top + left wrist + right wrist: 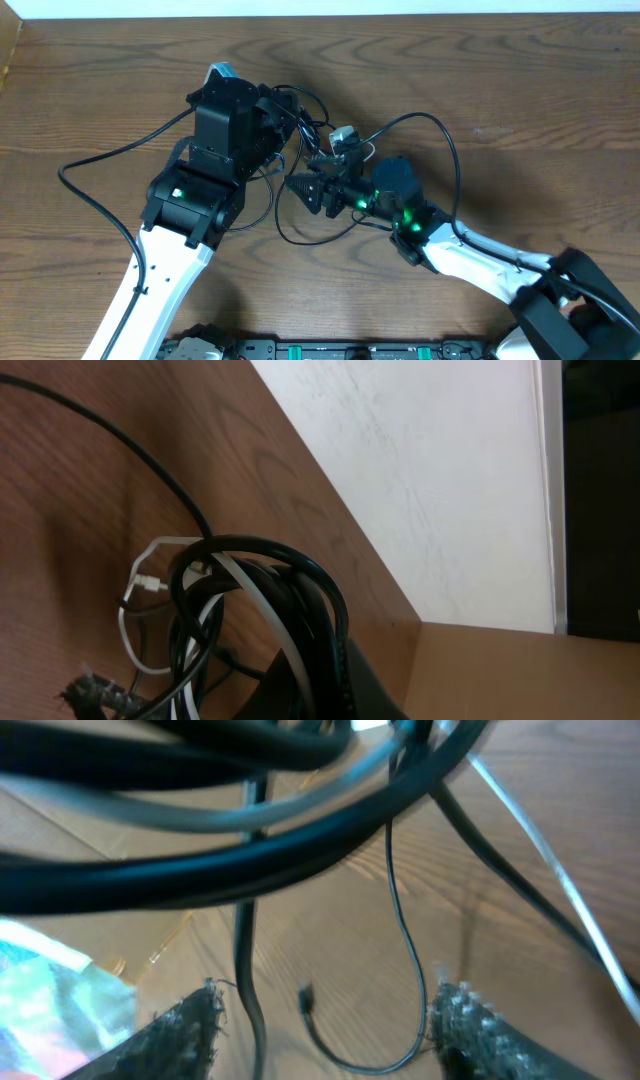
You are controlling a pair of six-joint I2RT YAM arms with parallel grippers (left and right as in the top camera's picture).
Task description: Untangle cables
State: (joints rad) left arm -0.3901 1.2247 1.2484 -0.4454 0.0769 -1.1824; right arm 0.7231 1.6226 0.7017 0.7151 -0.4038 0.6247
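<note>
Clamped shut on the cables (262,543): left gripper (280,130); just beside the cables, jaws apart and aimed at them: right gripper (325,1010); thin strand (398,915) hanging lengthwise between its fingertips.

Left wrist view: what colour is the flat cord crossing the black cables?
White cord; the left wrist view shows it best.
</note>
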